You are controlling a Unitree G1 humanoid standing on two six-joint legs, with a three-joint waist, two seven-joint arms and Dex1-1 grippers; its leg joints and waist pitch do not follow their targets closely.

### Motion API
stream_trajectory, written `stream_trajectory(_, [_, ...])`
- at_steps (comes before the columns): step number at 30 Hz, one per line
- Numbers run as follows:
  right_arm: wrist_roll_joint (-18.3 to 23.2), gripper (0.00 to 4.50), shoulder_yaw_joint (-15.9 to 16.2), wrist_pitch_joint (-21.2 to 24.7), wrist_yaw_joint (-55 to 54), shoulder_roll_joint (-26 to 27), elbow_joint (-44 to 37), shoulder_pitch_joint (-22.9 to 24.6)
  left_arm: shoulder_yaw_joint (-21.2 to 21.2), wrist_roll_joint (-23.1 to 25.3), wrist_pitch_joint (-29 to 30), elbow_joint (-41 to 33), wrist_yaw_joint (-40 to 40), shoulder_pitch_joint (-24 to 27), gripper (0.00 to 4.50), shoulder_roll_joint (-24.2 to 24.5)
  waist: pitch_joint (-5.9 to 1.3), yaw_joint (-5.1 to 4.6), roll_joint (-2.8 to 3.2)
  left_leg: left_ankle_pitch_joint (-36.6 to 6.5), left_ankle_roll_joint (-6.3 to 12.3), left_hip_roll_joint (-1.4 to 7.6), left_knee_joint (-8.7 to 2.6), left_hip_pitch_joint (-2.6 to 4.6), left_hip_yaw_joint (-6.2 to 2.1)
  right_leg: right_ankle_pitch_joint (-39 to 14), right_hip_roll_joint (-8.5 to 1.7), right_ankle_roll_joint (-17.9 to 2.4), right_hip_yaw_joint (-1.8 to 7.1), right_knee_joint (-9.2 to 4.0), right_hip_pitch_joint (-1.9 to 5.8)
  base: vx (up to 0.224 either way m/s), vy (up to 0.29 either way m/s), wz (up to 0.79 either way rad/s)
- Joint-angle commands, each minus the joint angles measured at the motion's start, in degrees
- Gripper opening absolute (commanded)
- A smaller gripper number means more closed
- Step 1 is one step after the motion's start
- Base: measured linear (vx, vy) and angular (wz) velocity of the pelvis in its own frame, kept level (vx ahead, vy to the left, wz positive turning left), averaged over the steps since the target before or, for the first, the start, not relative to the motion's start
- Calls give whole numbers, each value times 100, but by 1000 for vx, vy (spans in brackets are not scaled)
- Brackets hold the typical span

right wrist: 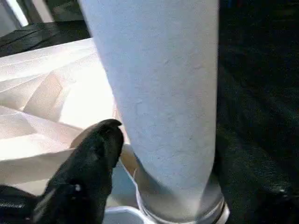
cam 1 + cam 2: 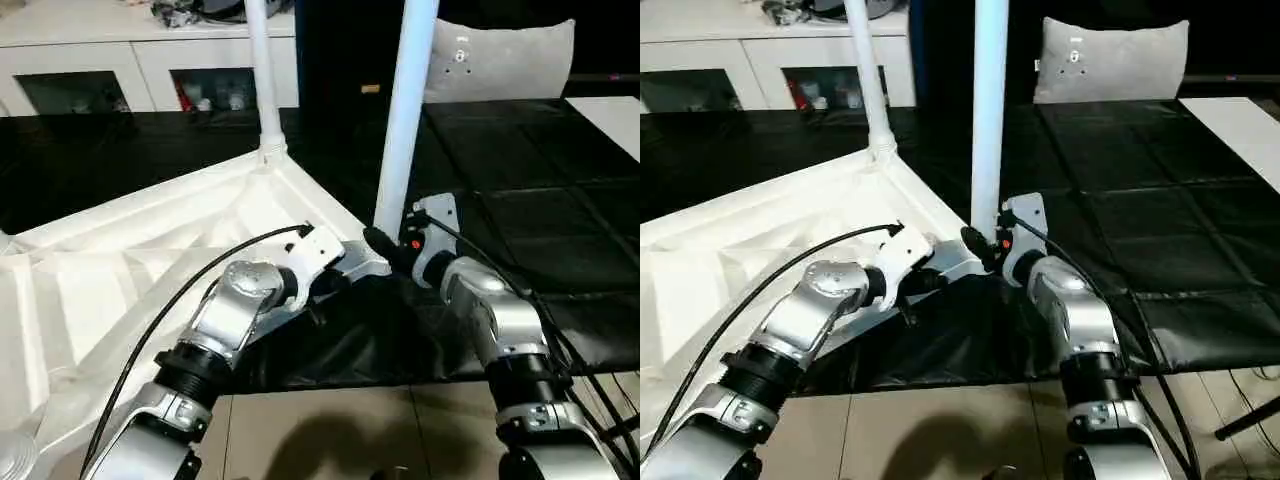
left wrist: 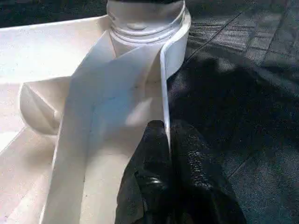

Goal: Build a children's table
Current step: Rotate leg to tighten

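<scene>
The children's table top (image 2: 150, 260) lies upside down on a black mat, ribbed underside up. Two white legs stand upright in its corner sockets: a far one (image 2: 262, 70) and a near one (image 2: 405, 110). My left gripper (image 3: 166, 128) is shut on the thin rim (image 3: 163, 84) of the top, just short of the near corner socket (image 3: 145, 23). My right gripper (image 2: 385, 245) sits at the base of the near leg (image 1: 159, 93), open. One black finger (image 1: 88, 172) stands beside the tube, and the other is apart from it on the opposite side.
A black mat (image 2: 540, 180) covers a work table under and beyond the top, with pale tiles (image 2: 350, 430) in front. A white cabinet with glass doors (image 2: 130, 70) stands at the back left. A grey cushion (image 2: 500, 60) leans at the back right.
</scene>
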Motion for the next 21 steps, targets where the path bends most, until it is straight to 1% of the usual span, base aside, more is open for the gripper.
stream_trajectory(1, [150,348,377,-5,559,-40,-154,209,-295,16,-299,-29,-195,-133,0,-25,-363,35,-16,-1207,354,-63,-382,-61,94,-1870,-196,-967,196,-475,342,0,0,0])
stream_trajectory(2, [162,348,381,-30,632,-85,-192,234,-293,20,-329,-21,-215,-129,0,-1,-363,51,-26,-1216,360,-61,-385,-60,91,-1877,-195,-946,194,-483,347,0,0,0])
stream_trajectory(3, [180,357,387,-65,735,-149,-245,271,-290,25,-371,-10,-242,-125,0,34,-374,92,-36,-1167,383,-53,-380,-59,96,-1784,-200,-953,206,-468,348,0,0,0])
stream_trajectory(4, [233,357,380,-119,1007,-324,-383,361,-289,38,-463,22,-329,-115,0,124,-371,100,-18,-1147,380,-53,-384,-60,94,-1759,-198,-974,208,-460,344,0,0,0])
stream_trajectory(5, [259,372,372,-119,1099,-385,-427,387,-296,42,-499,34,-363,-112,0,157,-370,110,-29,-1144,384,-57,-383,-63,95,-1748,-193,-969,201,-468,354,0,0,0])
stream_trajectory(6, [387,381,334,-116,1561,-691,-648,515,-329,62,-676,96,-538,-97,0,324,-359,134,-31,-1189,416,-55,-385,-58,93,-1757,-186,-944,202,-484,364,0,0,0])
stream_trajectory(7, [450,398,316,-109,1770,-831,-739,565,-345,73,-742,126,-611,-93,0,399,-379,150,-30,-1189,441,-49,-371,-41,102,-1695,-192,-968,213,-468,358,0,0,0])
stream_trajectory(8, [513,398,326,-119,2083,-1058,-838,621,-383,71,-910,165,-768,-82,0,517,-366,171,-37,-1168,478,-48,-380,-65,98,-1647,-195,-1006,206,-454,362,0,0,0])
stream_trajectory(10, [508,416,343,-159,2193,-1153,-856,636,-397,52,-967,169,-863,-71,0,564,-364,166,-41,-1181,470,-47,-380,-65,97,-1740,-200,-998,201,-457,360,0,0,0])
stream_trajectory(11, [436,432,390,-275,2445,-1417,-819,636,-455,-21,-1236,191,-1212,-31,0,715,-357,170,-35,-1205,457,-53,-381,-65,96,-1888,-203,-971,194,-483,355,0,0,0])
stream_trajectory(12, [436,436,390,-275,2445,-1417,-819,636,-455,-21,-1236,191,-1212,-31,0,715,-358,174,-36,-1240,449,-53,-381,-55,94,-1961,-202,-955,190,-490,351,0,0,0])
stream_trajectory(13, [382,436,457,-377,2677,-1626,-783,616,-528,-79,-1575,248,-1543,-8,0,858,-361,174,-40,-1243,445,-50,-381,-57,94,-1987,-207,-953,198,-484,347,0,0,0])
stream_trajectory(14, [376,442,478,-401,2753,-1676,-777,607,-551,-89,-1695,273,-1629,-7,0,895,-357,175,-42,-1246,450,-51,-382,-62,91,-1999,-204,-944,196,-489,349,0,0,0])
stream_trajectory(15, [396,442,523,-433,2939,-1758,-801,601,-584,-129,-1822,283,-1810,3,0,952,-365,182,-41,-1220,449,-40,-378,-50,97,-1922,-207,-971,209,-475,337,0,0,0])
stream_trajectory(17, [424,442,576,-474,3123,-1848,-828,598,-623,-158,-1913,306,-1964,-1,0,1012,-368,212,-37,-1206,469,-34,-377,-49,100,-1844,-204,-1016,207,-459,337,0,0,0])
stream_trajectory(18, [439,442,639,-568,3380,-1966,-851,584,-699,-153,-2074,365,-2169,-28,0,1112,-374,240,-33,-1146,475,-18,-377,-42,102,-1686,-206,-1081,212,-441,337,0,0,0])
stream_trajectory(21, [500,442,713,-638,3760,-2094,-825,526,-817,-78,-2378,498,-2413,-108,0,1246,-378,269,-40,-1144,487,-15,-375,-49,104,-1638,-209,-1091,212,-424,348,0,0,0])
